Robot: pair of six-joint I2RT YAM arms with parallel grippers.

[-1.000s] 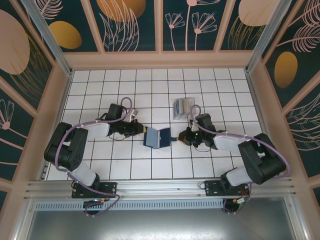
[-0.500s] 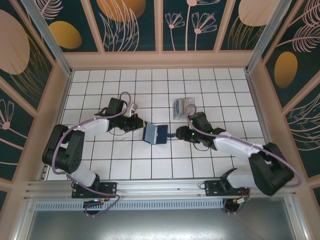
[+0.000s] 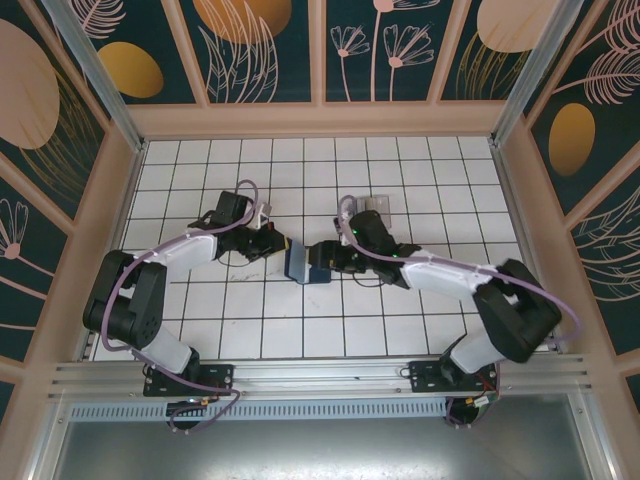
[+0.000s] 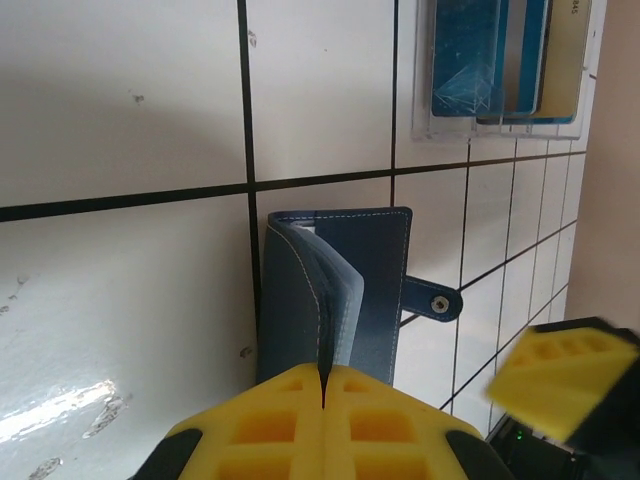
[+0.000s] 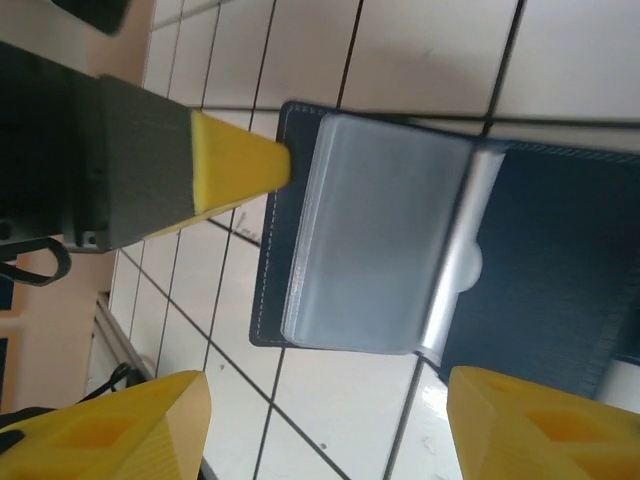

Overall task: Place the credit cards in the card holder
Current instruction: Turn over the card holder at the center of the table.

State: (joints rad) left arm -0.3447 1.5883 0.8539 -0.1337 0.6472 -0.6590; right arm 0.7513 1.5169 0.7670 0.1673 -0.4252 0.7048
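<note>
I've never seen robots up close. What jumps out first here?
A dark navy card holder lies open on the white tiled table. The left gripper pinches its edge with yellow fingers; the right gripper hangs open above its greyish pockets. Farther back stands a clear rack holding blue cards.

Card holder: dark navy, clasp tab, greyish inner pockets, open near the middle of the table; credit cards: blue and beige, in clear rack toward far edge.
</note>
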